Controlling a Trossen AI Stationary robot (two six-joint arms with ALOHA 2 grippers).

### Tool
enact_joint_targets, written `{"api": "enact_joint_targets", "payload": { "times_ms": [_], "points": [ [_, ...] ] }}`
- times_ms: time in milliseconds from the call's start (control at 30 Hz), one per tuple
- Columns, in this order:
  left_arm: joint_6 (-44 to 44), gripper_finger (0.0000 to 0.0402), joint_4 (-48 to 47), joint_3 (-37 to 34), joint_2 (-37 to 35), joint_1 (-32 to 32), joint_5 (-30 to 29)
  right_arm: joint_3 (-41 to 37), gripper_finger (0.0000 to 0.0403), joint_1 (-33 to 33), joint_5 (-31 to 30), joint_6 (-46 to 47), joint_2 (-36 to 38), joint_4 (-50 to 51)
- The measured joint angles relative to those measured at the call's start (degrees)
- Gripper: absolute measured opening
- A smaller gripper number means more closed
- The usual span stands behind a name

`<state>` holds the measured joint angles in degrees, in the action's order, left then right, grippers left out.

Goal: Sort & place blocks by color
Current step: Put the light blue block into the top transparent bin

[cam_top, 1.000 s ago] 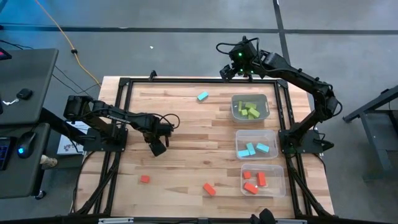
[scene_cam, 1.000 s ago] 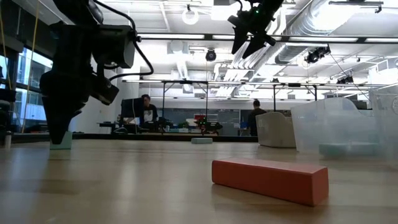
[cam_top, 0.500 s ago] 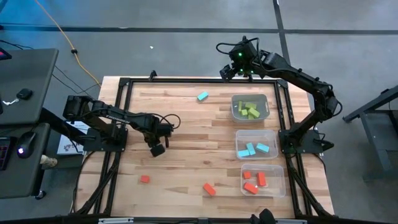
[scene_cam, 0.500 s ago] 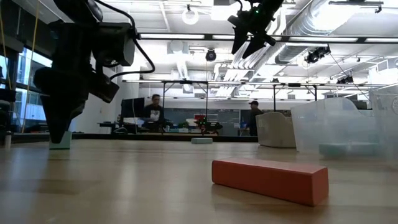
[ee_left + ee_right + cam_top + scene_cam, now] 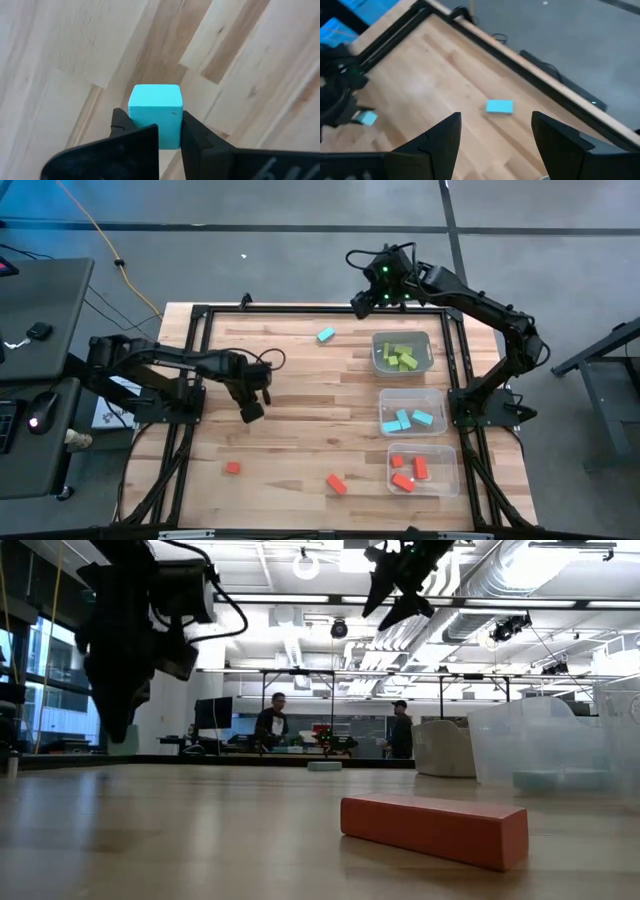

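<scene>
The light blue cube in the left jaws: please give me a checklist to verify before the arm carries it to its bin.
1. Grip: the left gripper is shut on the light blue cube, a jaw on each side: ok.
2. Lift: in the low view the cube hangs above the table: ok.
3. Target: the blue bin holds only light blue blocks and shows free floor: ok.
4. Path: the right gripper hangs open over the far table edge, away from the blue bin: ok.
5. How deep the cube sits in the jaws: cannot tell.
</scene>
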<state>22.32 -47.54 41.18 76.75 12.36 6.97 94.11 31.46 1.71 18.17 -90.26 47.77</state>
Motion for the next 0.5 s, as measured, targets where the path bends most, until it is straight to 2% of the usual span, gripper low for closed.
{"api": "enact_joint_targets", "payload": {
  "times_ms": [267,500],
  "points": [
    [-0.09,0.0001,1.24,1.49,-6.10,3.49,0.95,0.00,0.0232,-3.85,1.10,0.16,0.00,-1.50],
    [-0.11,0.0001,3.23,4.95,-7.73,4.28,0.97,0.00,0.0232,-7.09,1.18,5.42,0.00,-2.73]
  ]
}}
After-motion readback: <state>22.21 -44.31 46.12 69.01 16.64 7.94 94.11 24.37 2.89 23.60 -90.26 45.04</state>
